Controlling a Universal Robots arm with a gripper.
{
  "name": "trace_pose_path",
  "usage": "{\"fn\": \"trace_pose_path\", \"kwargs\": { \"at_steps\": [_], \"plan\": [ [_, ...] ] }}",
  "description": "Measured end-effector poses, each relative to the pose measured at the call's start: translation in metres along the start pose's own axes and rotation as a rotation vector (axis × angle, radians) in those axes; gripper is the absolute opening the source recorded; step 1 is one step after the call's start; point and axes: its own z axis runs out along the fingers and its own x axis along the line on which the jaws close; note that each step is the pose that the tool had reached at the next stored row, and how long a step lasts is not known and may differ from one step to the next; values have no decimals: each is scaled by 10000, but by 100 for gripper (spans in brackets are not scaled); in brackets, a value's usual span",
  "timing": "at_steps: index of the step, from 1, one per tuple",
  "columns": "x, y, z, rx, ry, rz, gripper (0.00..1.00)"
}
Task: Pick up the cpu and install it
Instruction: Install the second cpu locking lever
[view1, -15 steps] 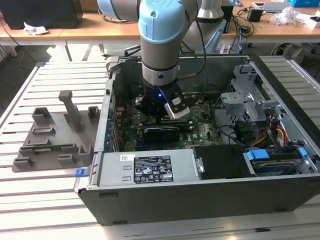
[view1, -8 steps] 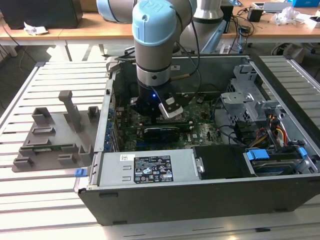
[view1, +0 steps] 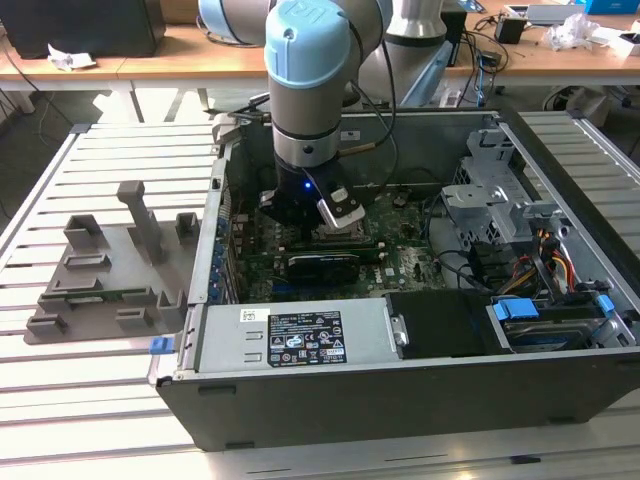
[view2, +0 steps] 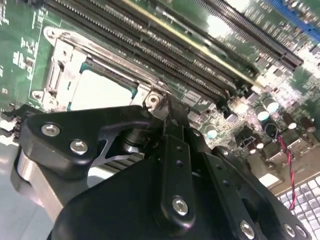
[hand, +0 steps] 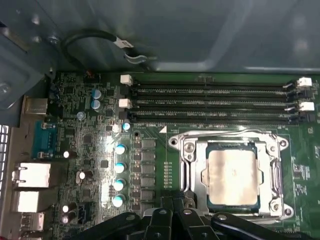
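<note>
Robot arm lowered into an open computer case, cpu seated in its socket.

The grey open-topped computer case (view1: 300, 400) held a green motherboard (hand: 90, 150); the black gripper (hand: 172, 212) hung just above the metal socket frame (hand: 187, 150), finger spacing indiscernible, while the silver square cpu (hand: 232, 172) lay flat inside that frame, ungripped.

The arm (view1: 305, 90) stands almost upright, its pale blue cap uppermost and its grey wrist section pointing straight down. Below the wrist sits a black block with a small blue light, and a silver-and-black camera (view1: 341, 210) is fixed at a tilt on the side toward the exterior view's right. The gripper (view2: 167, 107) hangs beneath that, its black linkage bars with silver screws converging on a narrow tip in the second wrist view.
</note>
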Motion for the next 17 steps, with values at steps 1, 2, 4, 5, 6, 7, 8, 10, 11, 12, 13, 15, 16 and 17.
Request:
{"fn": "trace_pose_path", "kwargs": {
  "at_steps": [1,2,4,5,6,7,8,10,11,12,13,15,16,17],
  "plan": [
    [-1,2,3,-3,3,-27,11],
    [-1,6,3,-2,11,-67,11],
    [0,11,-14,-1,13,-84,11],
    [0,21,-79,-2,12,-86,11],
    [1,34,-153,5,14,-87,11],
    [1,46,-224,14,12,-86,11],
    [2,53,-272,17,13,-86,11],
    [4,94,-521,22,13,-86,11],
    [4,105,-583,22,11,-86,11],
    [4,110,-614,24,13,-85,11],
    [4,110,-614,21,11,-86,11],
    [4,110,-614,21,11,-86,11],
    [4,110,-614,22,12,-86,11],
    [4,110,-614,23,13,-86,11]
  ]
}}
